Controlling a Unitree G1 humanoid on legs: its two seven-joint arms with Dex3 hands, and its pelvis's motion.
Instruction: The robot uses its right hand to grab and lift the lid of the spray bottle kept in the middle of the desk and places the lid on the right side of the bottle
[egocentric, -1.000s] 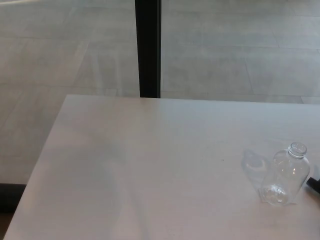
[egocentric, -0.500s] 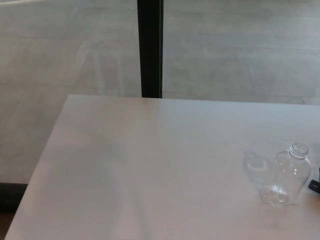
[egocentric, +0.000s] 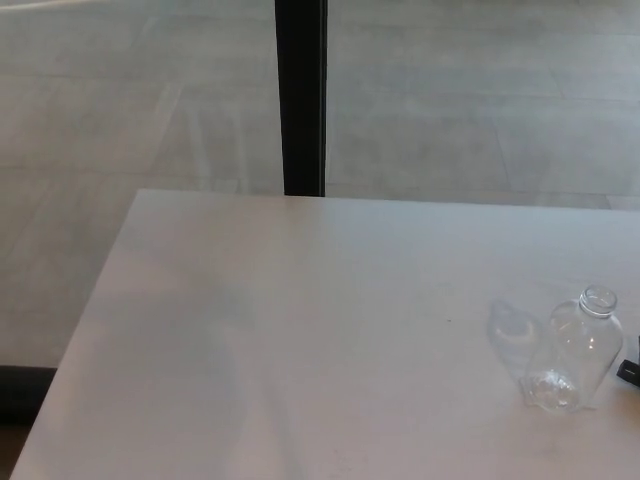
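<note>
A clear plastic spray bottle (egocentric: 572, 352) stands upright on the white desk (egocentric: 300, 330), near the desk's right side. Its neck (egocentric: 598, 300) is open, with no lid on it. Just right of the bottle, a small black piece (egocentric: 630, 372) rests at desk level and is cut off by the picture's edge. I cannot tell whether this piece is the lid. Neither of my hands shows in the head view.
A black vertical post (egocentric: 301, 97) stands behind the desk's far edge, in front of a grey tiled floor (egocentric: 450, 100). The bottle casts a faint bright reflection (egocentric: 510, 328) on the desk to its left.
The whole picture has shifted a few pixels, so the camera moved slightly. The bottle has not moved on the desk, but the black piece beside it has turned and shifted slightly.
</note>
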